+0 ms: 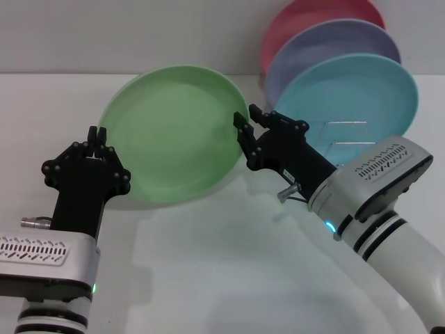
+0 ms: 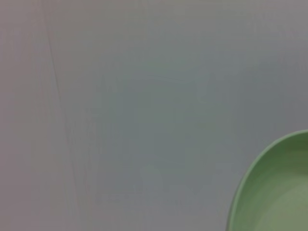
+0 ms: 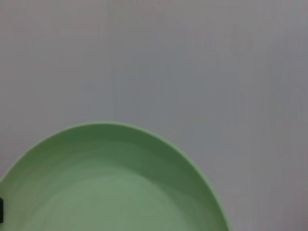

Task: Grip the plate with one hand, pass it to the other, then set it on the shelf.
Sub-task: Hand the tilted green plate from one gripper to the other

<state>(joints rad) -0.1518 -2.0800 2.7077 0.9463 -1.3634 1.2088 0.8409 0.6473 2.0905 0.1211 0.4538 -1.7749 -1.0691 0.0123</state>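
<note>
Head view: white tabletop (image 1: 229,278) runs back to a pale grey wall (image 1: 104,35). The light green plate (image 1: 174,132) is tilted up above the table, held between my two grippers. My left gripper (image 1: 97,139) sits at its left rim; those fingers are clamped on it. My right gripper (image 1: 245,124) pinches the right rim, grasping the plate. Behind it the wire shelf (image 1: 345,136) carries a turquoise plate (image 1: 348,94), a lavender plate (image 1: 334,42) and a red plate (image 1: 313,14), all upright.

Left wrist view: grey wall, plate edge (image 2: 274,192) in one corner.

Right wrist view: plate (image 3: 106,183) fills the near part, grey wall beyond.
</note>
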